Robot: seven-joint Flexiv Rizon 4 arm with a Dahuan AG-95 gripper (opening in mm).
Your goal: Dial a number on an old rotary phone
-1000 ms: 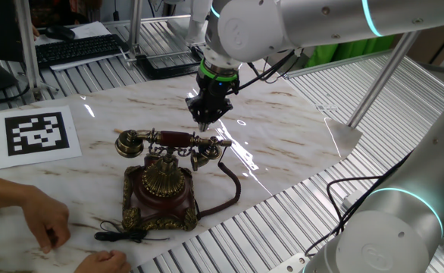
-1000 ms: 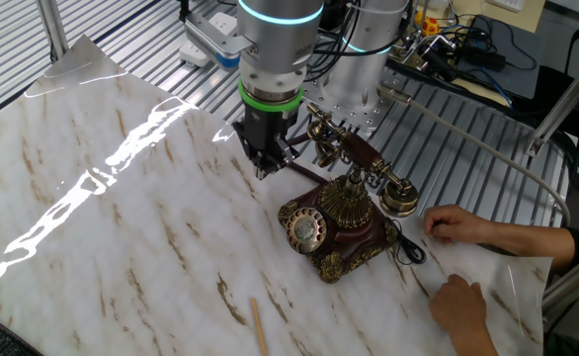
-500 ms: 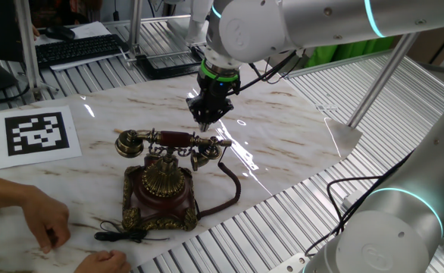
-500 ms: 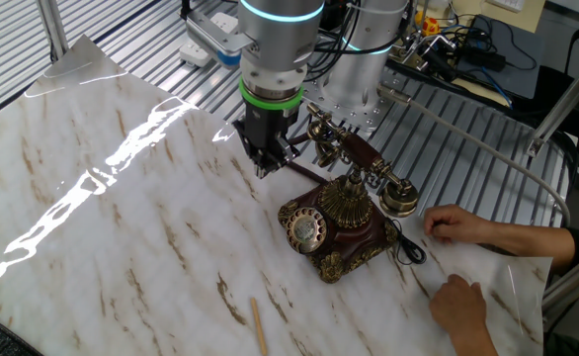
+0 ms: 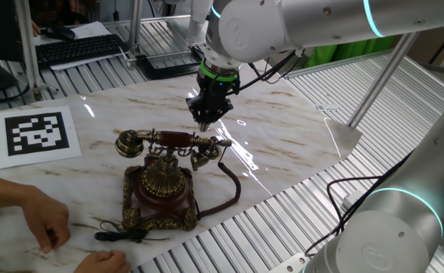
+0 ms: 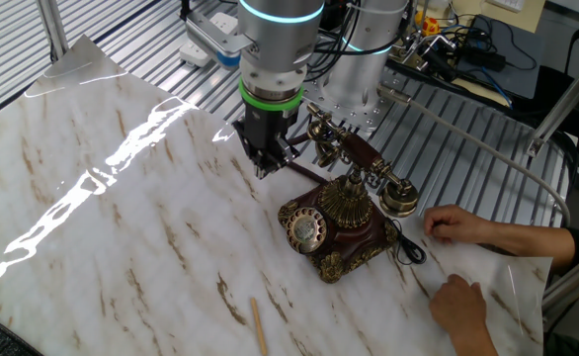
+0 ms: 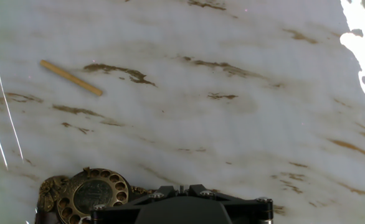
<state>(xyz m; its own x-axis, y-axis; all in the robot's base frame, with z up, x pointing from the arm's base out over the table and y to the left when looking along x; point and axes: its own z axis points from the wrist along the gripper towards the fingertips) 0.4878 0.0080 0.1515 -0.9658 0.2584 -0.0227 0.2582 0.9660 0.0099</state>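
the black two-finger tool (image 6: 263, 166) hung, fingers together, above bare white marble-patterned tabletop (image 6: 102, 227), with open room on its side away from the ornate red-brown and brass rotary phone (image 6: 335, 223). a thin wooden stick (image 6: 257, 323) lay well apart. a person's hands (image 6: 459, 265) crowded the phone's far side.

Glossy white-grey rounded arm shell (image 5: 282, 26), green ring above black wrist (image 6: 268, 99), cyan light band, black gripper (image 6: 261, 164).
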